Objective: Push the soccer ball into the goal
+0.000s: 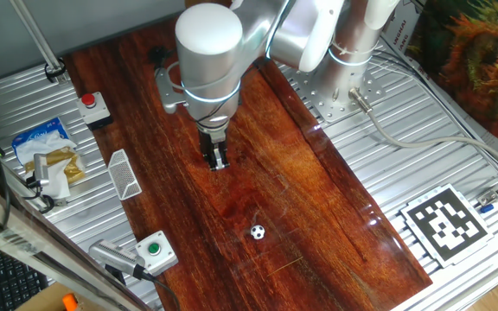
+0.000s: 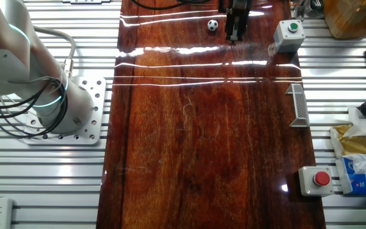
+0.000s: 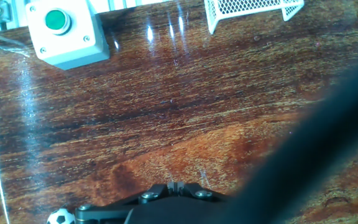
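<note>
Resting on the dark wooden table [image 1: 318, 216], the soccer ball [image 1: 258, 231] sits well apart from the goal [image 1: 124, 174]. The gripper [image 1: 218, 161], fingers together, hovers nearby, holding still. Next it must get behind the ball, opposite the goal.

Dark wooden table [image 1: 318, 207], soccer ball [image 1: 258, 231], goal [image 1: 124, 174], green-button box [image 1: 156, 251], red-button box [image 1: 92, 106]
</note>
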{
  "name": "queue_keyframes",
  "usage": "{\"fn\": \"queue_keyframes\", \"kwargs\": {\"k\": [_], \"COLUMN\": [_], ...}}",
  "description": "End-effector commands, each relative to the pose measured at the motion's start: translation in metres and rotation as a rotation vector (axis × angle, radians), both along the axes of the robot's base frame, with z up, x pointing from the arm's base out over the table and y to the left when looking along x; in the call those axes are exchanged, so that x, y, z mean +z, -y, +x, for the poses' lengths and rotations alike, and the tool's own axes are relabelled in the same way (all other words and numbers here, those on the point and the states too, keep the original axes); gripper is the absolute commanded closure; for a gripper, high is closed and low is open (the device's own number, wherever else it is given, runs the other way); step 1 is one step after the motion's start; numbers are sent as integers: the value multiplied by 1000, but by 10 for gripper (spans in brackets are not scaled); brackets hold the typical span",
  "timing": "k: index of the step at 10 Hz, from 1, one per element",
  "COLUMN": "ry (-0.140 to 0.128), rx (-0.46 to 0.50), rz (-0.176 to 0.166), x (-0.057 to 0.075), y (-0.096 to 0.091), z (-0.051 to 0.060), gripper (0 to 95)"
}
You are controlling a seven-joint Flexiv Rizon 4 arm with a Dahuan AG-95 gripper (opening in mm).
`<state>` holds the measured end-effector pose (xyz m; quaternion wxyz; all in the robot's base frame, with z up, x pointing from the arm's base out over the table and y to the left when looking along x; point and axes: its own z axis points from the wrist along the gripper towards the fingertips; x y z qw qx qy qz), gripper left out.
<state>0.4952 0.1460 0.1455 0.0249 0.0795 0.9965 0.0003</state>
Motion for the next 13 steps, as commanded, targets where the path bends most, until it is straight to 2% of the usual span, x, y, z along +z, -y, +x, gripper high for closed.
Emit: {"fn": "queue_keyframes", "kwargs": {"k": [1,5,6,7,13], "ry": [1,-1,-5,-14,-14], "rx": [62,315,341,320,356], "rz": [7,11,9,-2,0], "x": [0,0,0,0,0], "y": [0,0,0,0,0], "z": [0,0,0,0,0], "gripper": [950,950,950,950,950]}}
